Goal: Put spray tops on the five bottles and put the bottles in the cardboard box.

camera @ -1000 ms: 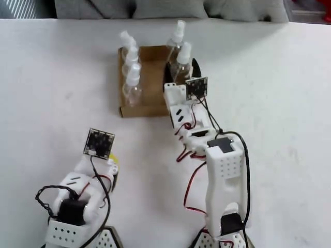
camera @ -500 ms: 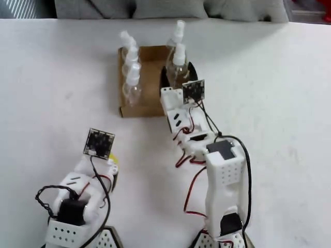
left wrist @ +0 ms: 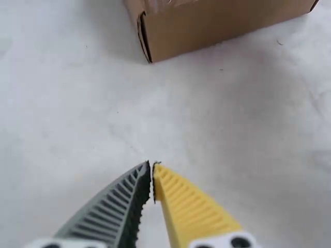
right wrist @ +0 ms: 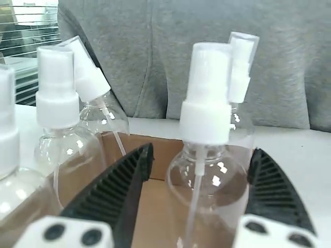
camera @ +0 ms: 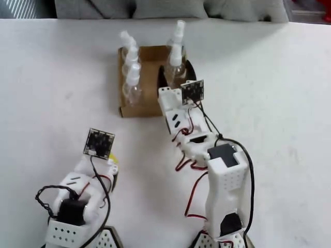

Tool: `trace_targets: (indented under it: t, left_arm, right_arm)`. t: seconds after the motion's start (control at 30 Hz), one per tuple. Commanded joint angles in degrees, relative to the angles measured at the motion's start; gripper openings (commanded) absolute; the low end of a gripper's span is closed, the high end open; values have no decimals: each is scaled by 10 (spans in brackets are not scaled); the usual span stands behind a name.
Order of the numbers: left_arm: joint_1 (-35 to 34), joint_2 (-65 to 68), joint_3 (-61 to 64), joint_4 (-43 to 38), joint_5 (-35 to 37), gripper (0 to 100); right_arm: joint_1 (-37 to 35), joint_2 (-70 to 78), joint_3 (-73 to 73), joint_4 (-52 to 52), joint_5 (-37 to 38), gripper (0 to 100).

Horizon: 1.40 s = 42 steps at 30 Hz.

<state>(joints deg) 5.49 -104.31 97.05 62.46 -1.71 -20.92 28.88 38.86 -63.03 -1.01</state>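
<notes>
At about 7 o'clock on the white tabletop [camera: 269, 77] the left arm [camera: 77, 196] sits pulled back, well apart from the work. The left gripper [left wrist: 151, 168] is fully closed, its grey and yellow fingers meeting at the tips with nothing between them, just above bare tabletop. It points toward the near corner of the cardboard box [left wrist: 207, 26].

The box [camera: 150, 70] lies open-topped a little left of centre, toward 12 o'clock. Three bottles [camera: 132, 57] stand in a row along its 9 o'clock side. They are clear plastic, each has a white spray top on, and they are close together.

On the box's 3 o'clock side there are two more clear bottles, both capped with white spray tops. The far bottle [camera: 178, 32] stands upright at the 1 o'clock corner. The fifth bottle [camera: 176, 59] is just in front of it, upright, at the box's 3 o'clock edge. Its base rests on the box floor.

The right arm [camera: 222, 175] stretches from 5 o'clock toward that edge. The right gripper [right wrist: 201, 155] has its two black fingers [right wrist: 124, 186] spread about as wide as the fifth bottle's [right wrist: 204, 191] body. One finger is on each side of the bottle, below the shoulder, not gripping it.
</notes>
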Motion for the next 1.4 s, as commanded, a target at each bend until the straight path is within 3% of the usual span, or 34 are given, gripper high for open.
trace_targets:
  t: [0.0, 0.67, 0.97, 1.27, 1.37]
  left_arm:
    - [-4, -4, -1, -20, -5, 21]
    - [-6, -4, -1, -36, -5, 21]
    - [-6, -4, -1, -36, -5, 21]
    - [-5, -4, -1, -36, -5, 21]
    - [-6, -4, -1, -36, -5, 21]
  right_arm:
    - [12, -50, 0, -3, -2, 252]
    - [7, -216, 146, -7, -3, 252]
    - [12, -369, 255, 2, -4, 248]
    - [47, -581, 279, 272, -4, 241]
    - [62, -672, 279, 367, -4, 164]
